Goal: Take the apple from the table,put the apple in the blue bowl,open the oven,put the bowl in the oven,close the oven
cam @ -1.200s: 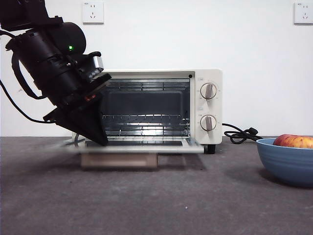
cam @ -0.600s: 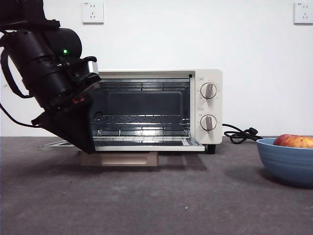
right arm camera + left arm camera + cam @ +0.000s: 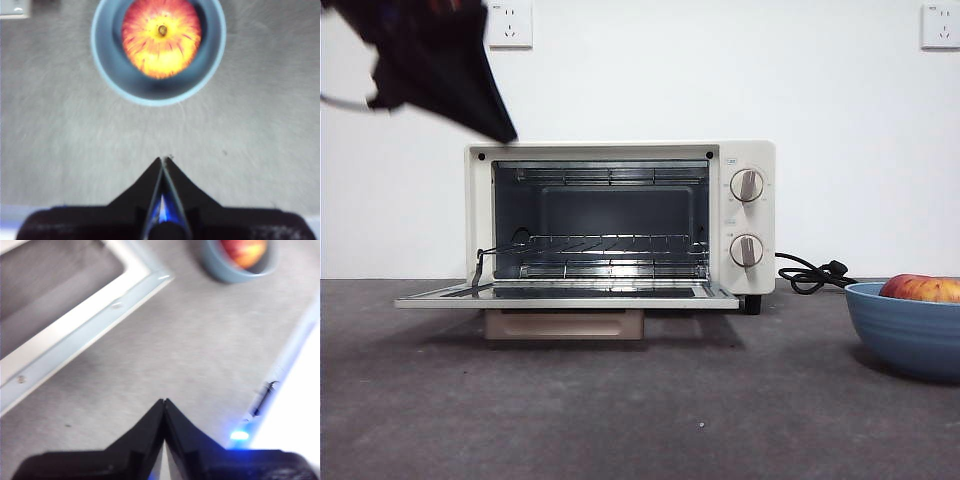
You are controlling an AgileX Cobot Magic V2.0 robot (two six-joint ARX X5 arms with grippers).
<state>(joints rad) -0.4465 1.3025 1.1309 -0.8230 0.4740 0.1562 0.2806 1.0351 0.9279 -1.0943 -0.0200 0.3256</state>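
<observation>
- Apple (image 3: pixel 161 37) sits in the bowl (image 3: pixel 112 70), stem dimple up; that step looks done.
- Oven (image 3: pixel 620 215) stands open, door (image 3: pixel 565 294) folded flat toward the camera, its long axis running 9 to 3.
- Bowl rests on the desk (image 3: pixel 640 400) at 3 o'clock of the oven, well apart.
- Left hand (image 3: pixel 164 405) is closed and empty, above the desk near the door's corner.
- Right hand (image 3: pixel 163 162) is closed and empty, near the bowl.
- Left to do: bowl into oven, door shut.
</observation>
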